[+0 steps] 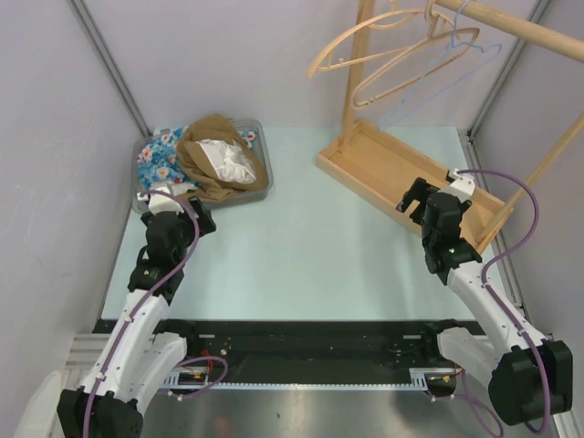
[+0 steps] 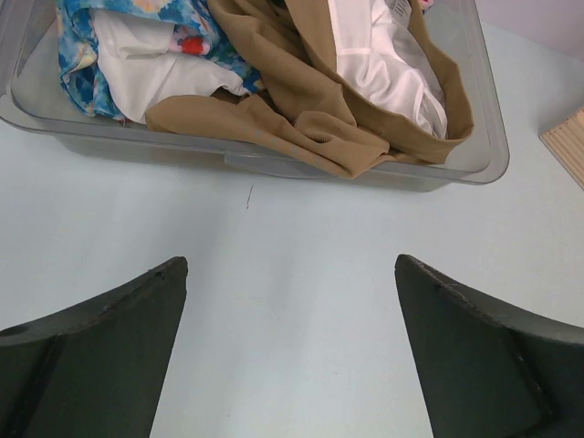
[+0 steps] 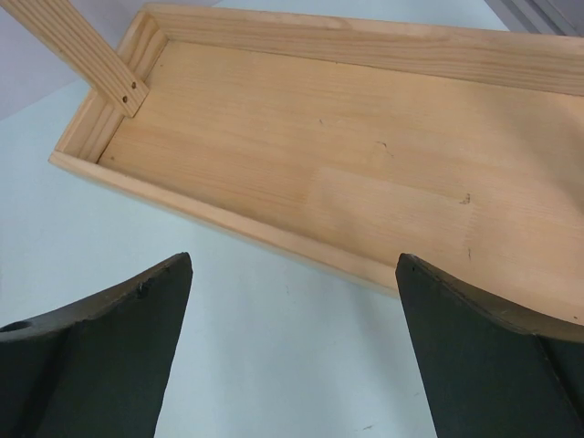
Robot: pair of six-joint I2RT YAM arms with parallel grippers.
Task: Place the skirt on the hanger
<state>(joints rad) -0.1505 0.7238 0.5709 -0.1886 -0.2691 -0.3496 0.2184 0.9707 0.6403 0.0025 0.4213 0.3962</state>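
A brown skirt with white lining (image 1: 214,155) lies bunched in a grey bin (image 1: 265,155) at the table's back left, next to a blue floral garment (image 1: 160,160). In the left wrist view the brown skirt (image 2: 301,100) hangs over the bin's near rim (image 2: 82,132). Two wooden hangers (image 1: 365,41) and a thin pale wire hanger (image 1: 461,46) hang from the rack's rail (image 1: 520,29) at the back right. My left gripper (image 1: 175,208) (image 2: 290,274) is open and empty, just short of the bin. My right gripper (image 1: 431,192) (image 3: 294,269) is open and empty at the rack base's near edge.
The wooden rack has a shallow base tray (image 1: 383,169) (image 3: 365,155), an upright post (image 1: 354,73) (image 3: 91,55) and a slanted brace (image 1: 538,178). Grey walls close in the pale table (image 1: 301,246) on the left, back and right.
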